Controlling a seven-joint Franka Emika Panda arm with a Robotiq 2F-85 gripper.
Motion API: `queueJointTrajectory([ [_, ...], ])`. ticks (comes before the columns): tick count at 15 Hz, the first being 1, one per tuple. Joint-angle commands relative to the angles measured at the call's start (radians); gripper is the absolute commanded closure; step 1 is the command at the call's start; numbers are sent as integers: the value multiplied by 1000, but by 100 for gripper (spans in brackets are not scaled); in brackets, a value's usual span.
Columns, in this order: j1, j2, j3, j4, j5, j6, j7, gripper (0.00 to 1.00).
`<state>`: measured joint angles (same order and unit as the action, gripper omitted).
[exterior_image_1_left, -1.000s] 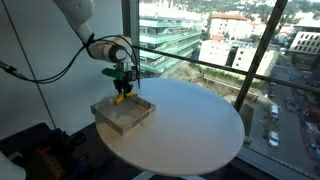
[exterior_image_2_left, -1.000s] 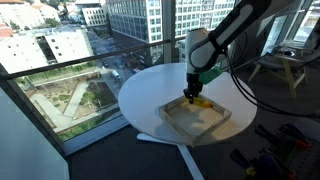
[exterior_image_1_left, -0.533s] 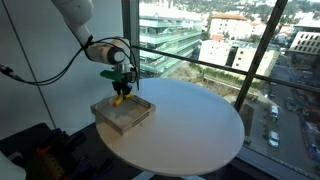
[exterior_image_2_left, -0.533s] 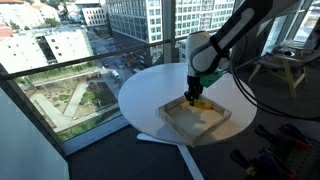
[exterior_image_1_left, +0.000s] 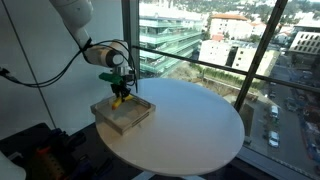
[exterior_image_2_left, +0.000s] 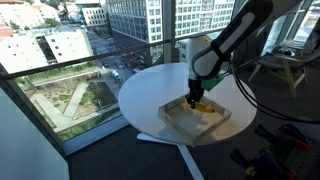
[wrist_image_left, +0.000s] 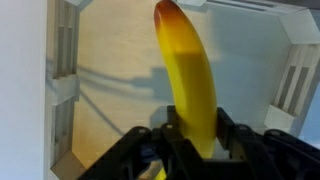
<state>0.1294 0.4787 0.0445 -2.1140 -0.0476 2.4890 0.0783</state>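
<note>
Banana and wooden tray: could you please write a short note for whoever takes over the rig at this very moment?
Gripper: shut on the banana, gripping it near its middle.
Banana: sticks out on both sides of the jaws, over the inside of the wooden tray. Whether its far tip touches the tray floor cannot be told.
Tray: sits near the edge of the round white table, on the arm's side, by the window.
Done: the banana is in the grip and within the tray's outline.
Left: the banana is not yet released.
</note>
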Motion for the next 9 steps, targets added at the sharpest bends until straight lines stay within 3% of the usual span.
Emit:
queueJointTrajectory([
  [1, 6, 1, -15, -16, -26, 26, 12, 84],
  [9, 5, 22, -25, -24, -24, 38, 11, 84],
])
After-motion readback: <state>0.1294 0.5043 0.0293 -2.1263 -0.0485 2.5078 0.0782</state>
